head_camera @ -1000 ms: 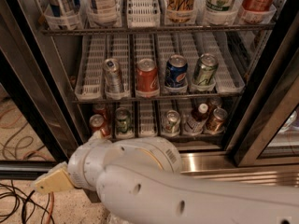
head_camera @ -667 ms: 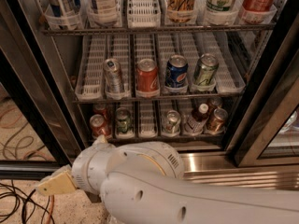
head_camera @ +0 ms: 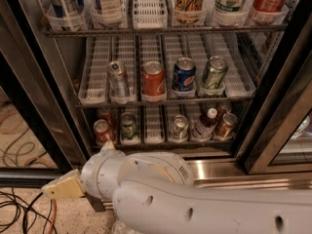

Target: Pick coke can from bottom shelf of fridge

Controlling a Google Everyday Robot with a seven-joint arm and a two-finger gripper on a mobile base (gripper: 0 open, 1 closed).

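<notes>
The fridge [head_camera: 273,130] stands open, with a black door frame and a steel base. On its dim bottom shelf [head_camera: 154,141] the small red coke can [head_camera: 102,131] stands upright at the far left. My white arm [head_camera: 161,189] crosses the foreground below the shelf. Its round joint [head_camera: 100,174] and a tan end piece [head_camera: 63,186] lie just under the coke can. The gripper itself shows only in part.
On the bottom shelf stand a green can [head_camera: 128,126], a silver can [head_camera: 178,127], a small bottle [head_camera: 203,125] and a copper-brown can [head_camera: 225,125]. The middle rack holds a silver can [head_camera: 117,78], an orange-red can [head_camera: 153,80], a blue can [head_camera: 184,75] and a green can [head_camera: 213,74]. Cables [head_camera: 19,208] lie on the floor at left.
The arm's round joint has shifted a little to the right and slightly farther from the bottom shelf. The cans have not moved.
</notes>
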